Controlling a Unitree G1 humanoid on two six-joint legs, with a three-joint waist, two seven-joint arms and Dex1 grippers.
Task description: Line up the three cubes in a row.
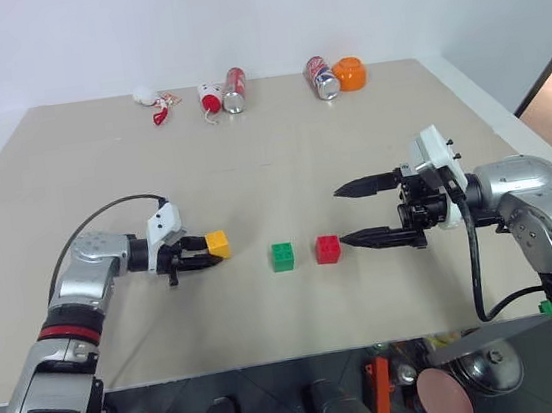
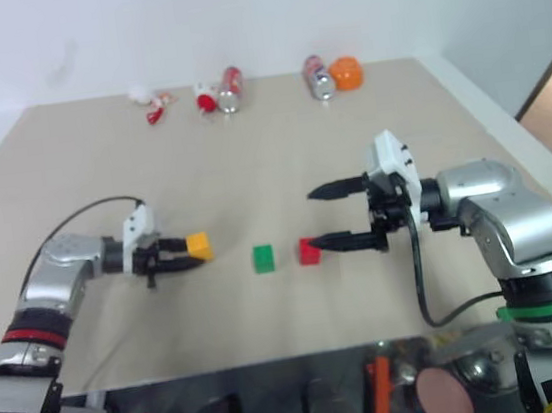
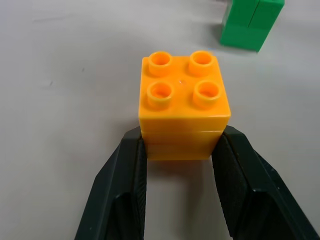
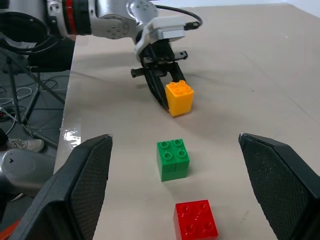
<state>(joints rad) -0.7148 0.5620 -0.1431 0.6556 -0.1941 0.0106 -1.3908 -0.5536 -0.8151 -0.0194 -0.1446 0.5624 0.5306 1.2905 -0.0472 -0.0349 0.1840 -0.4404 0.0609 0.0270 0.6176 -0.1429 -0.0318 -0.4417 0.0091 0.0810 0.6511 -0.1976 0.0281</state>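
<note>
Between the left tool's point(image 1: 204, 253) fingers sits the yellow-orange cube point(image 1: 218, 244).

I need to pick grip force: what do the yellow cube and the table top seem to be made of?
Yellow cube: likely hard moulded plastic, smooth and slightly glossy, with crisp round studs and a seam. Table top: looks like matte beige board or laminate, flat with little glare; exact material is unclear.

Bright, even, diffuse light from overhead; shadows soft and short under the yellow-orange cube point(image 3: 183, 107) and the left gripper point(image 1: 208, 255); small glare patch on the table point(image 4: 280, 65) near its edge in the right wrist view; right eye view slightly softer than left; wrist close-ups sharp; far objects small, hazy.
</note>
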